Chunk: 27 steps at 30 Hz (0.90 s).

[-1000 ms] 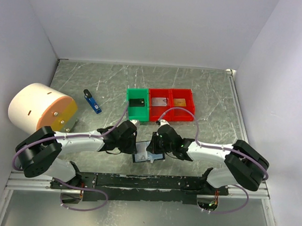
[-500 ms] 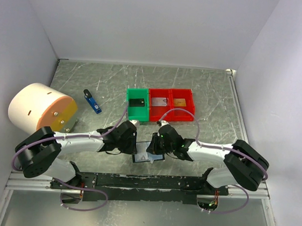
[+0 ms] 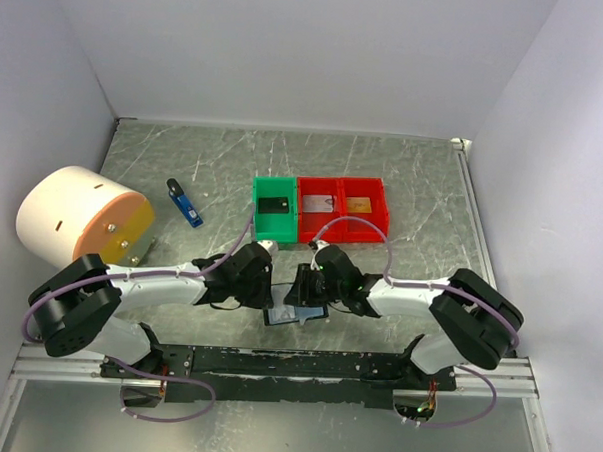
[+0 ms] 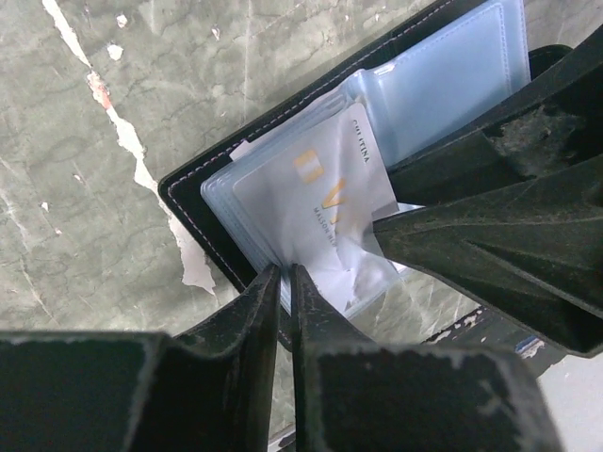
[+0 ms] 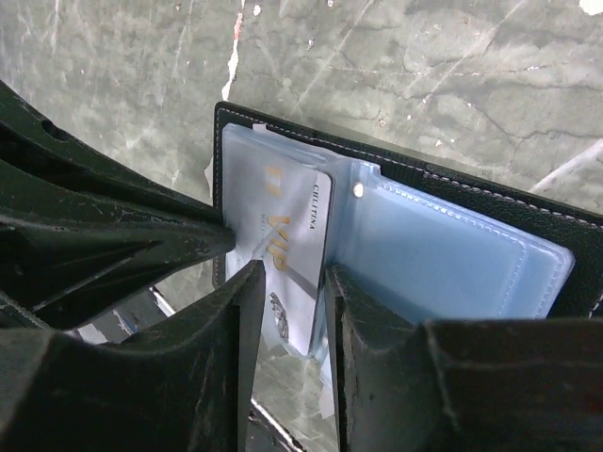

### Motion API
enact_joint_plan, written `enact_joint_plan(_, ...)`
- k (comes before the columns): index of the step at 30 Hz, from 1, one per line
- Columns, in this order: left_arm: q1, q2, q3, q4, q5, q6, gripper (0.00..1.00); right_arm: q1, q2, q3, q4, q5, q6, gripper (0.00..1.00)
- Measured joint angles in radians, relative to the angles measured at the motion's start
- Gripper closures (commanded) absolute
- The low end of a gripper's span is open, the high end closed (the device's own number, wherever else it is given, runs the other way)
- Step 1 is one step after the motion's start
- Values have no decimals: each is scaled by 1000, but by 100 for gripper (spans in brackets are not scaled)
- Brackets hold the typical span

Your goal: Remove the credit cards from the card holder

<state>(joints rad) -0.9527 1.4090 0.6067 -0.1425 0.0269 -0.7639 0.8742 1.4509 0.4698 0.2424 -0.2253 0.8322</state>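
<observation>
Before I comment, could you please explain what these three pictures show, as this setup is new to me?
Two robot arms are bolted to a table. One picture looks down from above; the other two come from each wrist's camera. Between the arms lies an open black card holder with a silvery VIP card in its clear sleeves. The left gripper pinches the holder's edge; the right gripper holds its jaws open astride the card. Farther back are a green bin and two red bins, each holding a card, a blue-black stick and a white drum.

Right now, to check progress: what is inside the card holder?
A silvery card sits in a clear sleeve of the open card holder; anything beneath it is hidden.
</observation>
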Motion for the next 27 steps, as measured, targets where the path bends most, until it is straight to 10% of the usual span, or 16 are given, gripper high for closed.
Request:
enact_joint_plan(5,0,0,0,-1,2,2,63,1,8,10,-23,32,-3,99)
enact_joint_plan(27,-6,10,2,7,-2,4,67,-23,-101,-35,-38,51,1,100)
